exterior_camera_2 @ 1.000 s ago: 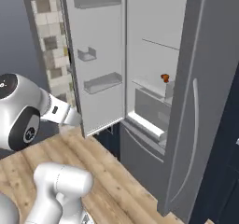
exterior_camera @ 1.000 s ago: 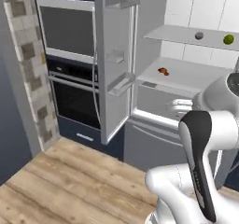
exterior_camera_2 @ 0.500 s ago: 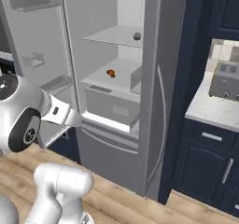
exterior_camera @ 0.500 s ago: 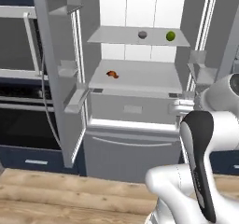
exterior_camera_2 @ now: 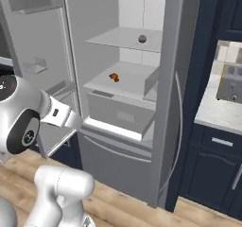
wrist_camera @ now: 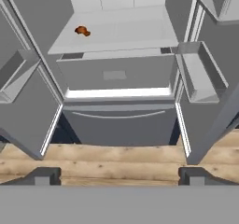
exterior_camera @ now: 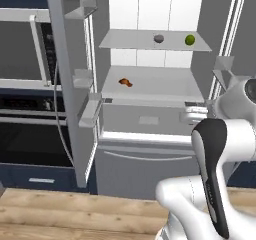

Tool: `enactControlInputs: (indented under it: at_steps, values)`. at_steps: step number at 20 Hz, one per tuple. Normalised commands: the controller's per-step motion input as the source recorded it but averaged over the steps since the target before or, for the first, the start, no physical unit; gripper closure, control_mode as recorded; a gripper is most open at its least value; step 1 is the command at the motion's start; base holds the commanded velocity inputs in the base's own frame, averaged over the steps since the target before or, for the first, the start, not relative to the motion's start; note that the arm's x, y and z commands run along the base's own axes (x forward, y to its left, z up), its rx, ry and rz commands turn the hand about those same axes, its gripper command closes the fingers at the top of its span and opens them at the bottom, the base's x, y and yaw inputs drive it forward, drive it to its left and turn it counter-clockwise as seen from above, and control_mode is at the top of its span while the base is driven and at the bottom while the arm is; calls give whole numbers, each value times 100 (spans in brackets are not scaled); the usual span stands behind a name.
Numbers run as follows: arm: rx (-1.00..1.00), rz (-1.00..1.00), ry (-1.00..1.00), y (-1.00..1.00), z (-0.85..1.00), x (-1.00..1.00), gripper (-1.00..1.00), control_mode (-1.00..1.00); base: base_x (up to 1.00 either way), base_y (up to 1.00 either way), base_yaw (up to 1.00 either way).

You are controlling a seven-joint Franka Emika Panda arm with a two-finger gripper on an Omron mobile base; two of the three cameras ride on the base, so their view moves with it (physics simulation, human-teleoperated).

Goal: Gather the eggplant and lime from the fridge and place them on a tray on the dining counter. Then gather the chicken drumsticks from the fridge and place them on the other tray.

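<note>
The fridge [exterior_camera: 150, 109] stands open; the lime [exterior_camera: 190, 40] sits right on the upper shelf, the eggplant [exterior_camera: 159, 38] just left of it; a drumstick [exterior_camera: 125, 82] lies left on the lower shelf; the gripper [wrist_camera: 116, 176] is spread wide, empty.

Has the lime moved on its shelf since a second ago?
No. The lime sits at the upper shelf's right end, right of the dark ball, as before; the camera moved.
</note>
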Motion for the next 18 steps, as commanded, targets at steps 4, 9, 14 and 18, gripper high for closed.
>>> enactControlInputs:
  at_steps: [4, 9, 14, 18]
  values:
    - [0, 0, 0, 0, 0, 0, -100, 100, 67, 0, 0]
    - [0, 0, 0, 0, 0, 0, -100, 100, 77, 1, 0]
    - [0, 0, 0, 0, 0, 0, -100, 100, 55, 0, -3]
    - [0, 0, 0, 0, 0, 0, -100, 100, 32, 29, -1]
